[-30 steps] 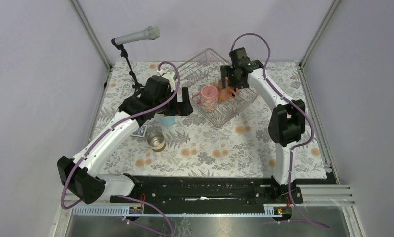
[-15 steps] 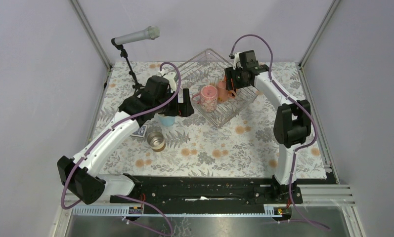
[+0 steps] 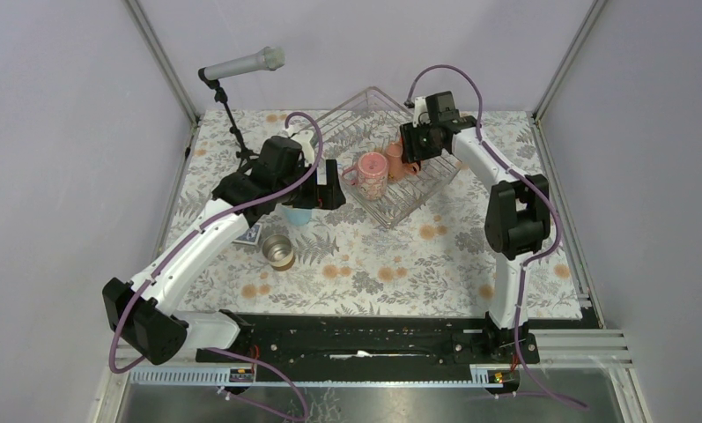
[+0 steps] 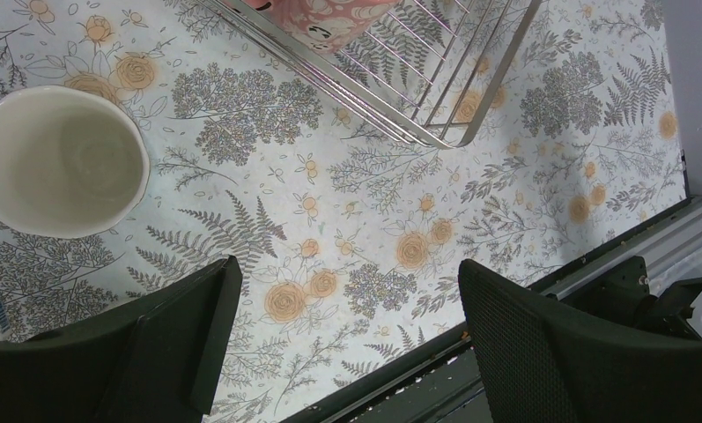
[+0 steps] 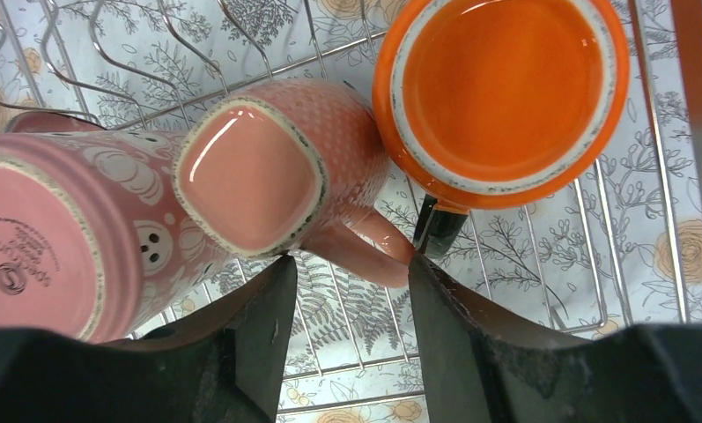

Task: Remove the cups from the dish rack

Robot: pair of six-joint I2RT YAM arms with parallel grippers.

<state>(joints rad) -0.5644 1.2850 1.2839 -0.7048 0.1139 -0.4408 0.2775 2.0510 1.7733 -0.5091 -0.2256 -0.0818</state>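
Observation:
The wire dish rack (image 3: 417, 189) stands at the back centre. It holds the dusty-pink mug (image 3: 372, 174), the salmon-pink mug (image 3: 396, 164) and the orange mug (image 5: 501, 88), all bottom up in the right wrist view. My right gripper (image 5: 351, 295) is open just above the rack, its fingertips close above the salmon-pink mug's handle (image 5: 365, 248). My left gripper (image 4: 347, 335) is open and empty above the table, right of the light blue mug (image 3: 296, 214), whose white inside shows in the left wrist view (image 4: 61, 159). The steel cup (image 3: 278, 251) stands on the table.
A microphone on a black stand (image 3: 232, 115) is at the back left. A small blue card (image 3: 252, 233) lies beside the steel cup. The rack's near corner (image 4: 444, 132) shows in the left wrist view, and the black base rail (image 3: 365, 339) runs along the near edge.
My right wrist has turned and dipped slightly above the rack. The left arm and the cups have hardly moved.

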